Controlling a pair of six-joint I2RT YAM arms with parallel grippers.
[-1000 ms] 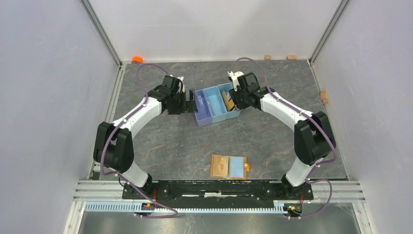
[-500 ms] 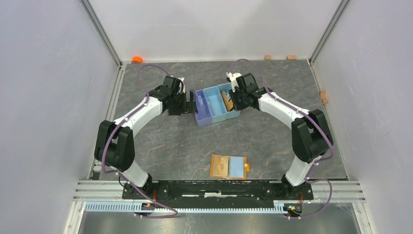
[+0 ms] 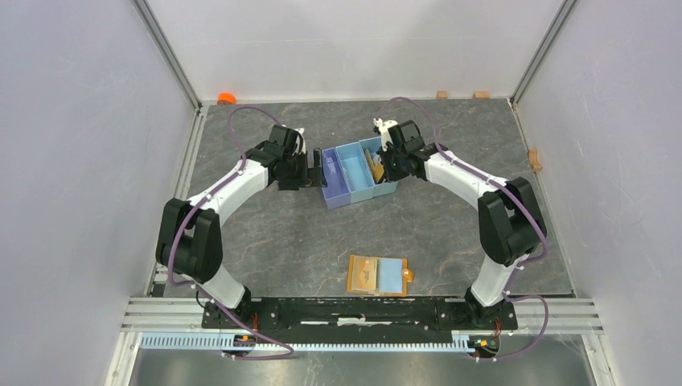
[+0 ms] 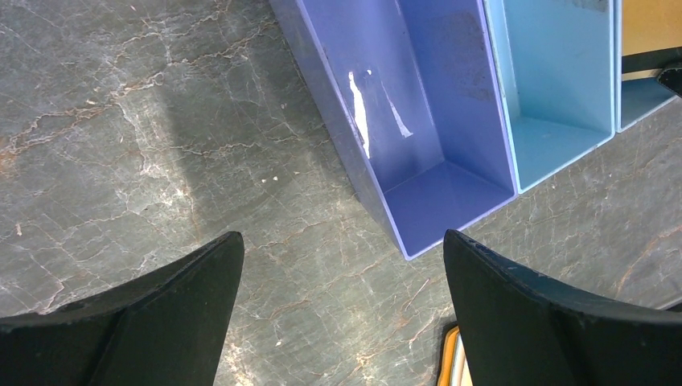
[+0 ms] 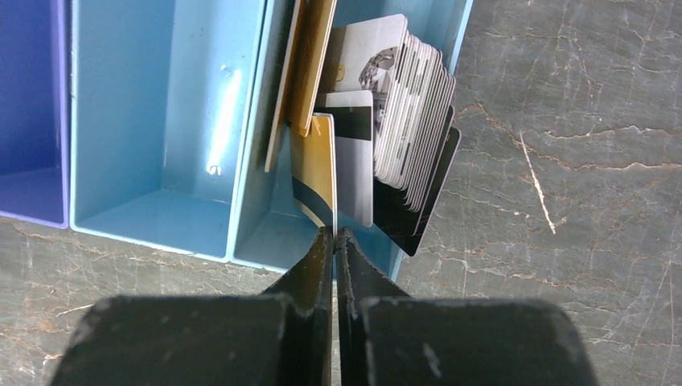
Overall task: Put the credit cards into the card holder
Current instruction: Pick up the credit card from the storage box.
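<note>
Tray [image 3: 335, 181]: blue, three compartments, at the far middle of the table [image 3: 273, 233].
Cards [image 5: 406, 121]: stacked on edge in the tray's right-hand compartment.
Gold card [image 5: 315, 173]: dark stripe, same compartment, near edge pinched by the right claw [image 5: 334, 239], which is clenched on it.
Left claw [image 4: 342, 237]: released, fingers spread wide, just beside the tray's purple end.
Wallet [image 3: 378, 275]: lying open and flat near the arm bases, well apart from the tray.
</note>
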